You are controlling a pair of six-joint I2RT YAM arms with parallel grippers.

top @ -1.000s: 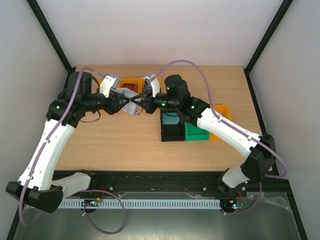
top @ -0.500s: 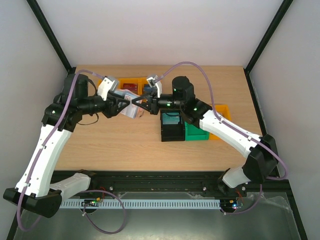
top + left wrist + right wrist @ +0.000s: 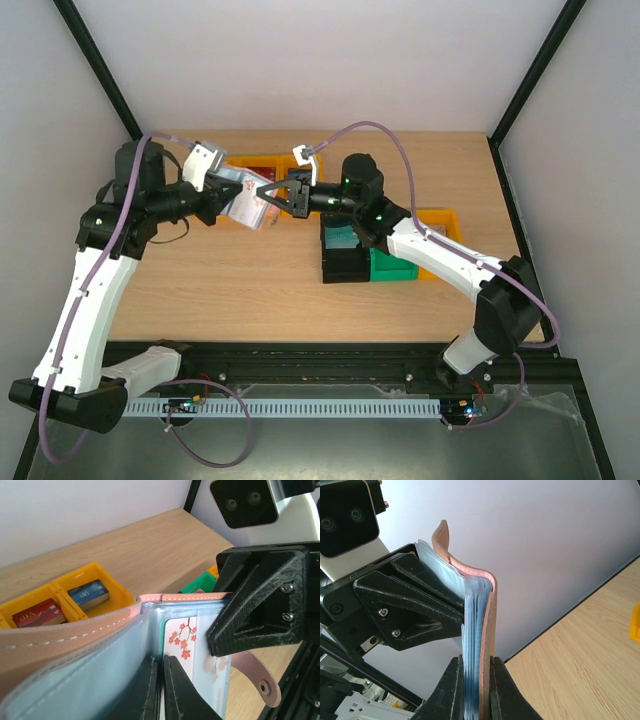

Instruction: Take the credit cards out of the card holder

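Observation:
The card holder [image 3: 246, 205] hangs in the air between both grippers, spread open. My right gripper [image 3: 476, 680] is shut on its reddish-brown cover and pale blue sleeves [image 3: 479, 610]. In the left wrist view the holder [image 3: 75, 635] shows its pinkish edging. A credit card [image 3: 187, 635], white with a teal rim and red blossoms, sits in a clear sleeve there. My left gripper [image 3: 161, 672] is shut on that card's thin near edge. From above, the left gripper [image 3: 230, 197] and right gripper [image 3: 262, 197] nearly meet tip to tip.
Behind the holder is a yellow bin [image 3: 117, 587] holding a blue card [image 3: 89, 594] and a red VIP card [image 3: 40, 614]. A black bin [image 3: 345, 258], a green bin [image 3: 395, 266] and another yellow bin [image 3: 442, 222] stand under the right arm.
Both grippers and the holder have risen a little. The left gripper, open before, has closed inside the spread holder; the right gripper has kept its grip.

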